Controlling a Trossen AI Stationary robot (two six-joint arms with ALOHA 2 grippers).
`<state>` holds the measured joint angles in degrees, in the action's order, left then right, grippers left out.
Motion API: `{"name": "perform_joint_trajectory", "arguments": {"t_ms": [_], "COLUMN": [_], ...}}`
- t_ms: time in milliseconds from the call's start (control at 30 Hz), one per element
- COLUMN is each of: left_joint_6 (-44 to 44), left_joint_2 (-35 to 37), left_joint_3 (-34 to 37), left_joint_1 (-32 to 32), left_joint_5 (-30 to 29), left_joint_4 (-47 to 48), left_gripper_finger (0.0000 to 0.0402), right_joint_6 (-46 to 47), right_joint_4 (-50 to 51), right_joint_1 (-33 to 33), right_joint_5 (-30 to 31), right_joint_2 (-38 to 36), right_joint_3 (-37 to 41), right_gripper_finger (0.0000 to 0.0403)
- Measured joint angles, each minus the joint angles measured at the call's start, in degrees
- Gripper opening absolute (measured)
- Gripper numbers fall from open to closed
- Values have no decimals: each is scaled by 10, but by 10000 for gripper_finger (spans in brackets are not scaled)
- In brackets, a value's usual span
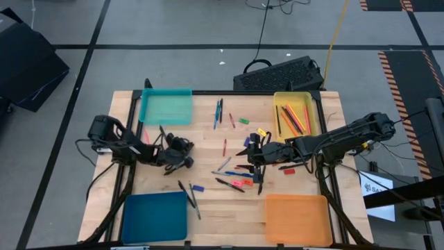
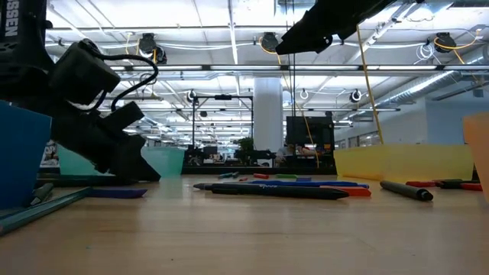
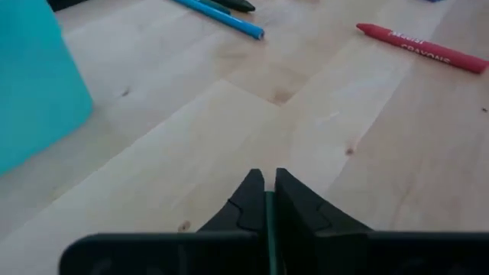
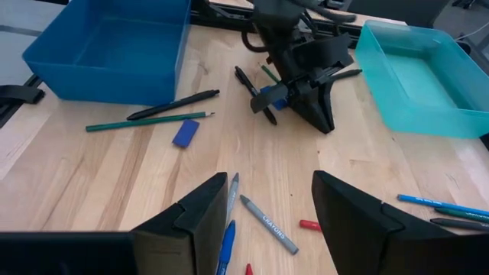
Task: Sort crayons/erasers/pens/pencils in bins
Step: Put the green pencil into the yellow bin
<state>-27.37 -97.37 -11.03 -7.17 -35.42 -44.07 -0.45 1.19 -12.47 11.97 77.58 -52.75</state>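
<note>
My left gripper (image 1: 182, 155) hovers low over the wood between the teal bin (image 1: 166, 106) and the blue bin (image 1: 155, 217). It is shut on a thin green pencil (image 3: 270, 221). My right gripper (image 4: 267, 206) stands open above the scattered middle pile, over a grey crayon (image 4: 267, 224) and a blue pen (image 4: 226, 243), and touches neither. A red crayon (image 3: 420, 47) lies flat beyond the left fingers. Several pencils lie in the yellow bin (image 1: 295, 114). The orange bin (image 1: 296, 219) sits at the near right. My left gripper pinches the green pencil between its two fingers; only a green sliver (image 3: 270, 229) shows in the gap. The fingers slant down toward the table, tips just above the wood. A short green end (image 4: 266, 72) sticks out behind the gripper. The fingers hide which part they hold.
A black pen (image 4: 174, 104), a green pencil (image 4: 149, 121) and a blue eraser (image 4: 186, 133) lie beside the blue bin. Pens, crayons and small erasers are strewn across the table's middle (image 1: 236, 177). A black case rests beyond the far edge.
</note>
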Motion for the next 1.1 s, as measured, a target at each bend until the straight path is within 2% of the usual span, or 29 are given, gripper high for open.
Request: {"name": "perform_joint_trajectory", "arguments": {"t_ms": [133,267,467,667,800,967,1100], "left_joint_6": [6,28,88,135,143,124,121], "left_joint_2": [80,161,239,243,236,236,236], "left_joint_3": [2,-15,-105,-240,-320,-389,-425], "left_joint_1": [23,38,51,57,57,54,40], "left_joint_5": [51,58,90,148,200,255,261], "left_joint_4": [14,23,76,73,71,69,72], "left_gripper_finger": [17,24,15,27,19,17,30], "right_joint_6": [8,50,101,148,156,156,143], "right_joint_4": [0,-1,-28,-171,-268,-434,-480], "right_joint_1": [0,0,0,5,18,44,64], "right_joint_5": [3,15,17,17,19,14,-14], "right_joint_2": [0,-9,-21,-9,14,65,104], "right_joint_3": [0,0,1,31,33,23,-23], "right_gripper_finger": [185,188,200,210,212,212,212]}}
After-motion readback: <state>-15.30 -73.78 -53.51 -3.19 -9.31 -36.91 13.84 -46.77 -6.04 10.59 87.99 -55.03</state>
